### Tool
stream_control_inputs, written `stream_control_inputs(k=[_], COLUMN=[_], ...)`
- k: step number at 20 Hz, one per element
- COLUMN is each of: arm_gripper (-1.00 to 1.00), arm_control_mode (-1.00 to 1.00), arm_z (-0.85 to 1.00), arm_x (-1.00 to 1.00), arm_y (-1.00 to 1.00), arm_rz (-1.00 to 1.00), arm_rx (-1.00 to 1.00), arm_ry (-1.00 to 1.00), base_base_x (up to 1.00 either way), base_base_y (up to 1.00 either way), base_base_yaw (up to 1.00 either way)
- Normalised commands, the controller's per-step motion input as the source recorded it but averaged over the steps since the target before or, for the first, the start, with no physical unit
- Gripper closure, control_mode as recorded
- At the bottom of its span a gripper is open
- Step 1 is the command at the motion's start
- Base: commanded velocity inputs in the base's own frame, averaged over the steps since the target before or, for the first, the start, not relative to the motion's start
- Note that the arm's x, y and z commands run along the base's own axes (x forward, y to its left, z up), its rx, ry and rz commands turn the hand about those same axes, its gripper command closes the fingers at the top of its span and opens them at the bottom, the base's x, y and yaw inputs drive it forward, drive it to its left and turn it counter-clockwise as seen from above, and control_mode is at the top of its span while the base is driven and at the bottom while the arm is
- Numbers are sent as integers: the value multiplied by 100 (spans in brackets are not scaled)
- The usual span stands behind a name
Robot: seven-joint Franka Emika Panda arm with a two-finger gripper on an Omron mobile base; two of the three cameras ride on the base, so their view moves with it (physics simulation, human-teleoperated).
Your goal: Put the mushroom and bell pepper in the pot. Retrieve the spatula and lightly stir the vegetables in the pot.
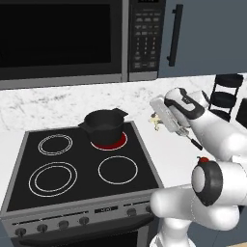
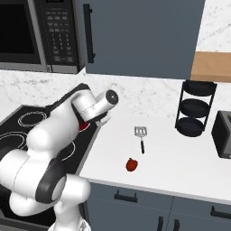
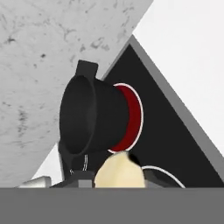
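The black pot [image 1: 103,126] stands on the stove's back right burner, which glows red; in the hand view the pot [image 3: 89,116] lies ahead with its mouth turned left. My gripper [image 1: 156,120] hovers to the right of the pot, above the counter beside the stove, shut on the pale tan mushroom [image 1: 155,123]. The mushroom [image 3: 119,172] sits between the fingertips at the bottom of the hand view. The red bell pepper [image 2: 131,164] rests on the white counter near its front edge. The spatula [image 2: 141,137] lies just behind it, grey head pointing to the wall.
The black stove top [image 1: 77,166] has three unlit burner rings. A microwave [image 1: 62,38] hangs above it. A black tiered rack [image 2: 195,108] and a dark toaster [image 2: 223,134] stand at the counter's right. The marble backsplash [image 2: 144,92] runs behind.
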Motion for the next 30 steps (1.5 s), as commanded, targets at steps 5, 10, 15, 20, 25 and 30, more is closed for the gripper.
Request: stream_control_inputs(k=[5, 10, 15, 20, 25, 30], arm_gripper=[100, 100, 100, 100, 100, 100], arm_control_mode=[-100, -100, -100, -100, -100, -100], arm_z=[27, -8, -8, -13, -27, -34], arm_x=[23, 31, 37, 45, 52, 63], arm_y=[61, 54, 54, 54, 45, 30], arm_rz=[0, -4, -16, -24, -28, -29], arm_rx=[28, 22, 18, 13, 10, 10], arm_ry=[5, 22, 26, 28, 30, 31], base_base_x=[0, 0, 0, 0, 0, 0], base_base_y=[0, 0, 0, 0, 0, 0], base_base_yaw=[0, 0, 0, 0, 0, 0])
